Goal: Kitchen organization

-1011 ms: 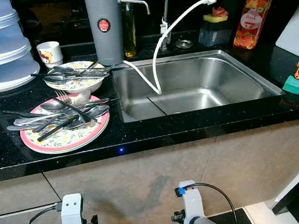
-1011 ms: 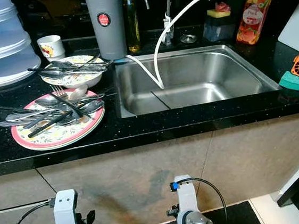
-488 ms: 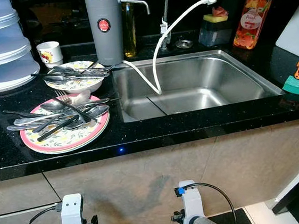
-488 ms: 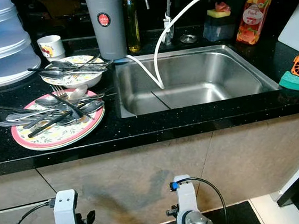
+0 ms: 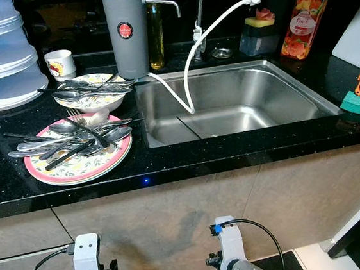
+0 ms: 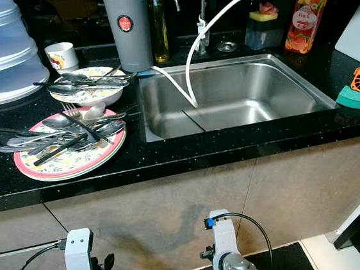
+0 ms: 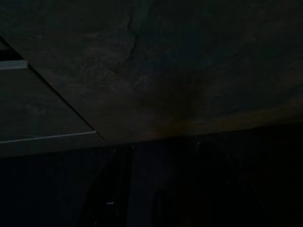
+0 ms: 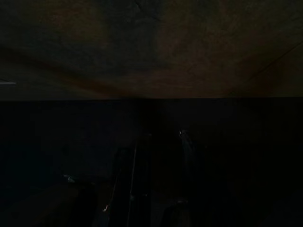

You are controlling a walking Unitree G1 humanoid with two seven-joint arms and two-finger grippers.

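black speckled desk [image 5: 233,152] with a steel sink [image 5: 228,101] set in it; left of the sink a pink-rimmed plate [image 5: 80,165] piled with forks and spoons [image 5: 71,137], and just behind it a patterned bowl [image 5: 92,96] with more cutlery laid across its rim. grey water filter [image 5: 126,34] upright behind the bowl, white hose [image 5: 188,63] hanging into the sink, soap bottle [image 5: 303,28] at the far right corner. both arms hang idle below the desk front, left tool [image 7: 156,189] and right tool [image 8: 156,184] in deep shade, cannot tell whether either is open or closed
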